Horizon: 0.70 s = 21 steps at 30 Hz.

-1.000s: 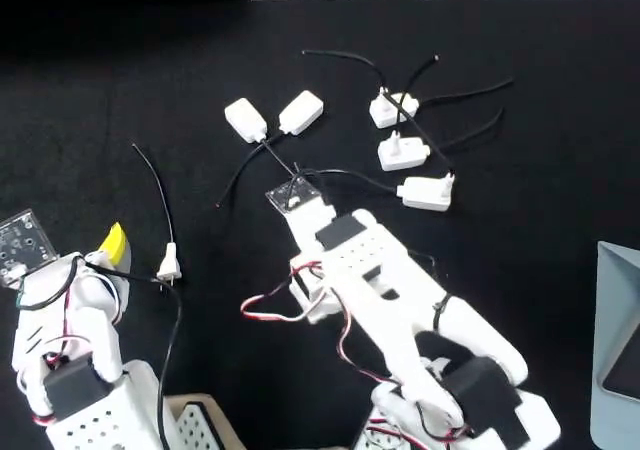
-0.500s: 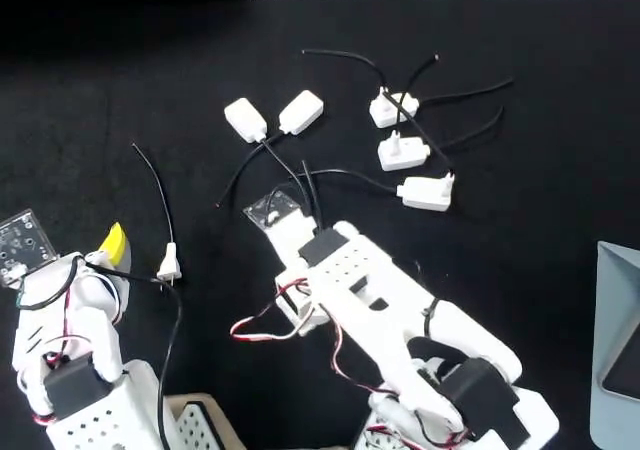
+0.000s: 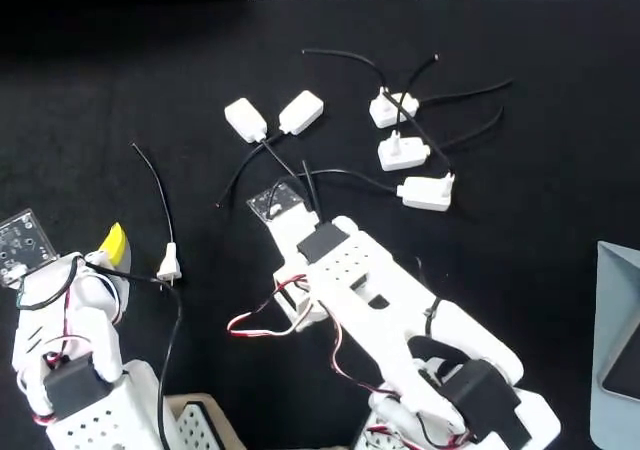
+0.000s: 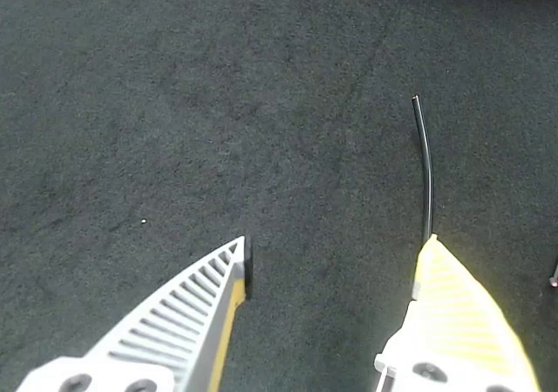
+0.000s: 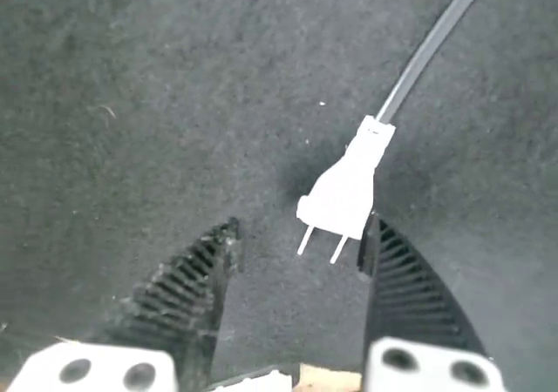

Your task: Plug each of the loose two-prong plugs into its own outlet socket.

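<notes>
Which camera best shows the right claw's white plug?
Right wrist view: the small white two-prong plug lies between the right gripper's open fingers, prongs clear. From high, the arm covers it; the left wrist view faces elsewhere.

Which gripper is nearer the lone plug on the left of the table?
Left. The left gripper is beside the plug; the right gripper is farther off, straddling a second plug.

Soft, even light over matte black cloth, faint dark shadow beside the white plug
</notes>
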Each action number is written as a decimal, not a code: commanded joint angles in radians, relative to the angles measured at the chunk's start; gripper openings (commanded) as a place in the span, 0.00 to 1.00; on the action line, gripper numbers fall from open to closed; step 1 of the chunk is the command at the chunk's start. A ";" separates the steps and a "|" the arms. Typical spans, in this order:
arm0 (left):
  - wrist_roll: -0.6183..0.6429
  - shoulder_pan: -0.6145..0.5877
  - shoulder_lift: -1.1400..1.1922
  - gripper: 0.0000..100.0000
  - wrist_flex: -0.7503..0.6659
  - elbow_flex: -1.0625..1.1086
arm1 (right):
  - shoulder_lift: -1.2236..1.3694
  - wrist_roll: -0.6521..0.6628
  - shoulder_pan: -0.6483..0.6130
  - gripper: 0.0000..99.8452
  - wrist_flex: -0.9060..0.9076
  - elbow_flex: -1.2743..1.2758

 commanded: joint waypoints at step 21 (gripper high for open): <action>0.003 -0.007 -0.003 0.31 -0.021 -0.004 | 0.114 -0.031 0.035 0.22 -0.117 0.033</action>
